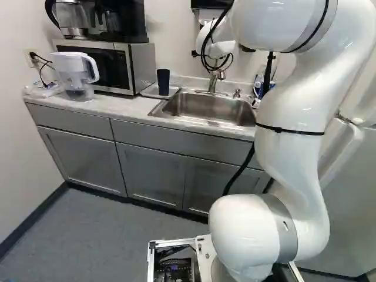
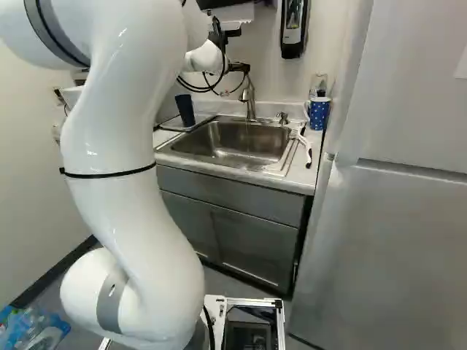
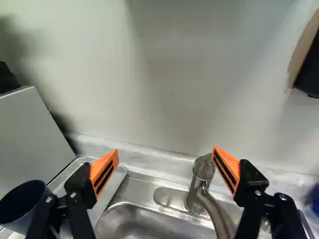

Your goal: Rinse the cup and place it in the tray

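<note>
Evidently the gripper (image 3: 165,151) carries nothing, so the step in hand looks to be either the approach to the tap or a pause around the rinse; which of the two, I cannot tell. The cup (image 3: 22,204) stands upright by the tray (image 3: 107,199) beside the sink (image 2: 233,144), apparently on it, outside the gap between the fingers. Whether it is wet or rinsed does not show, nor does running water. If the rinse is due, the next move calls for working the faucet (image 3: 203,174), or for swinging across to the cup, lowering around its wall and closing gently; a sideways swing too low could knock it over.

As for the jaws, they stand wide apart, with nothing gripped between their orange pads (image 3: 105,172). Past them rises the faucet, nearer one fingertip than the other; whether that fingertip touches it, I cannot tell. Farther back is the wall (image 3: 169,74).
</note>
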